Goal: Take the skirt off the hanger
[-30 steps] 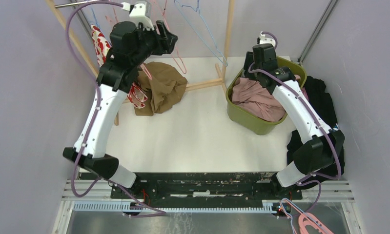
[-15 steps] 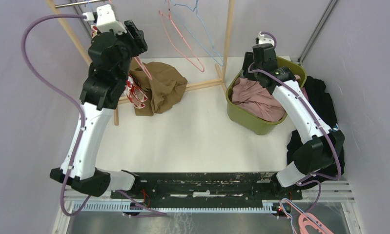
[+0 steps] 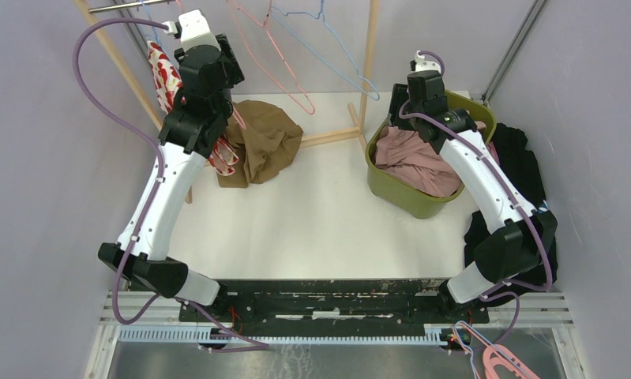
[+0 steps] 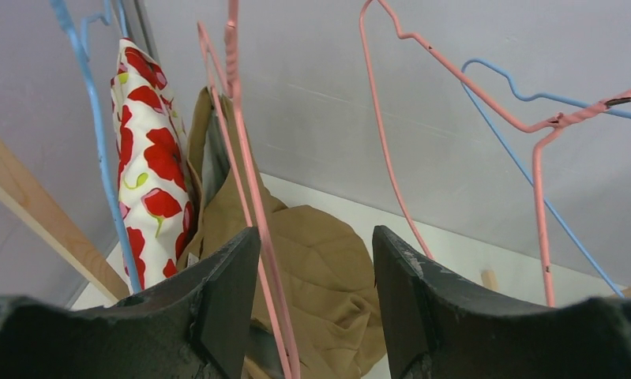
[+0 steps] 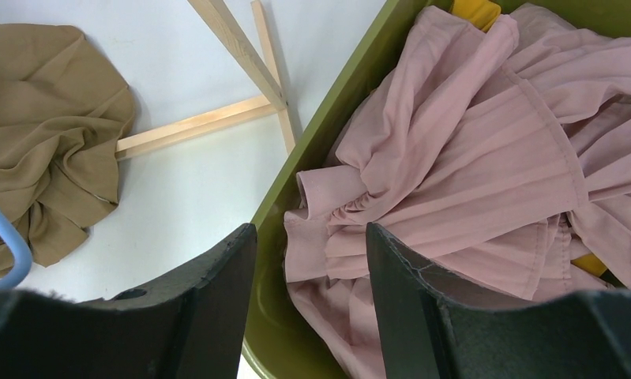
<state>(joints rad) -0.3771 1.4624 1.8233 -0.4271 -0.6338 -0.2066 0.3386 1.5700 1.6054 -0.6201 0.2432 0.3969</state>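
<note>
Left wrist shows our left tool (image 4: 313, 241) apart around the hanger (image 4: 247, 178), skirt (image 4: 324, 272) just beyond; we judge closing comes next. Right tool (image 5: 308, 237) apart, empty.

Hidden behind the arm and the fingers

The left arm (image 3: 170, 181) covers most of the red-flowered garment (image 3: 160, 75) and the top of the tan skirt (image 3: 268, 138). In the left wrist view, the empty pink hanger (image 4: 247, 158) drops out of sight behind the fingers (image 4: 225, 300) of the left gripper (image 4: 313, 253). Whether they touch cannot be told.

Tan skirt (image 3: 263, 140) bunches on the table (image 3: 320, 229) beside the left arm (image 3: 160, 193).
</note>
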